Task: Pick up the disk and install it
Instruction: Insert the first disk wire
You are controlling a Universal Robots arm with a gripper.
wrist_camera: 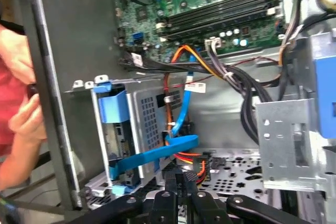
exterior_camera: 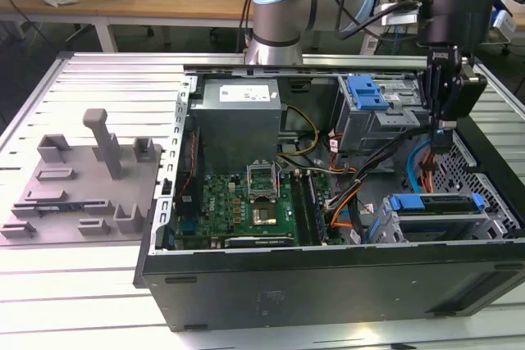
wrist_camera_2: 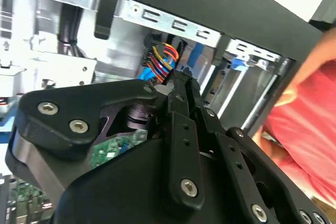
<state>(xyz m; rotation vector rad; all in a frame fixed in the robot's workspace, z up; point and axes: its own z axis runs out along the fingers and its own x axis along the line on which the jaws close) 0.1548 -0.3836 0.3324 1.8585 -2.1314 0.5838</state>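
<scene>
The disk (exterior_camera: 435,202), a grey drive in a blue carrier, lies inside the lower drive cage (exterior_camera: 492,223) at the front corner of the open computer case, on the exterior view's right. In the first wrist view the disk's blue carrier end (wrist_camera: 113,109) faces out of that cage. My gripper (exterior_camera: 440,138) hangs over the case a little above and behind the cage. Its black fingers (wrist_camera: 172,184) are nearly closed, most likely with something thin between them, and they also appear in the second wrist view (wrist_camera_2: 181,85).
A second grey cage with a blue latch piece (exterior_camera: 367,92) stands behind the gripper. Orange, blue and black cables (wrist_camera: 184,124) run between the cages. The motherboard (exterior_camera: 246,202) fills the case's middle. A person's hand (wrist_camera: 18,61) is at the case wall. A grey fixture tray (exterior_camera: 82,178) lies outside.
</scene>
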